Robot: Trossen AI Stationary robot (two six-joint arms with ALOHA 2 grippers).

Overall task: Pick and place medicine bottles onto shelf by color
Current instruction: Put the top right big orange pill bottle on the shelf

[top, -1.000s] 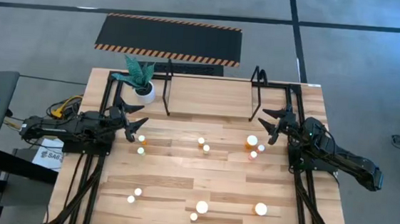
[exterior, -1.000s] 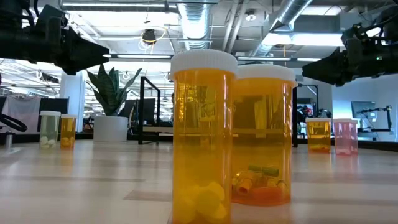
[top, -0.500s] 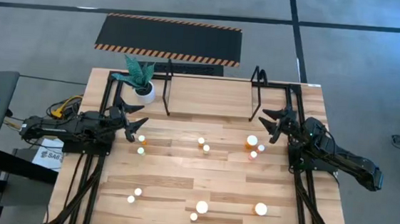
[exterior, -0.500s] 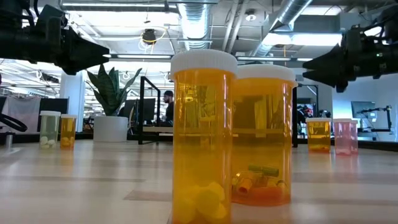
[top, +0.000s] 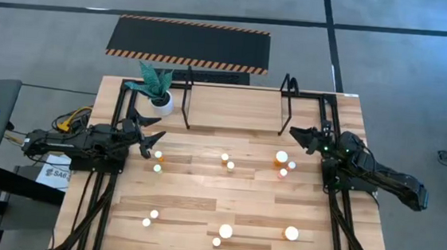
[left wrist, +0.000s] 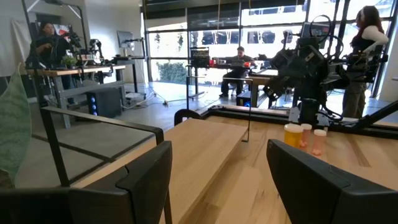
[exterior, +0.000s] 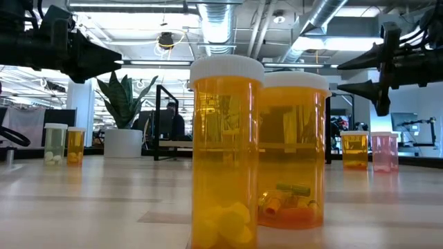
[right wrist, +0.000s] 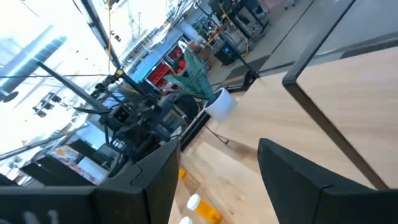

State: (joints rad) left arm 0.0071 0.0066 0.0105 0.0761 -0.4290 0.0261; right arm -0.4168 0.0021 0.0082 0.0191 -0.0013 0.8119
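- High view: bottles (top: 282,158) with white caps stand scattered over the wooden table (top: 202,191). The right end effector (top: 302,136) hangs with its fingers spread, empty, and a cluster of three bottles sits just in front of and below its tips. The left end effector (top: 152,138) is also spread and empty, with a small pair of bottles (top: 157,161) just beside its fingertips. More bottles lie well apart from both, toward the table's near edge. The shelf (top: 237,102), a black tube frame, stands beyond both end effectors at the far side, and a white plant pot (top: 161,101) is near the left one, at the shelf's end.
- Low view: two large orange bottles (exterior: 226,152) fill the middle, touching or nearly so. The right end effector (exterior: 356,75) hangs high with fingers apart, above an orange bottle (exterior: 354,150) and a pink bottle (exterior: 385,152). The left end effector (exterior: 114,55) hangs above two small bottles (exterior: 64,144).
- Left wrist view: the left end effector (left wrist: 217,180) shows both fingers wide apart, nothing between them; three bottles (left wrist: 303,137) stand far ahead under the other arm.
- Right wrist view: the right end effector (right wrist: 217,180) is spread and empty; bottles (right wrist: 202,209) lie ahead between its fingers, the plant pot (right wrist: 219,103) farther off.
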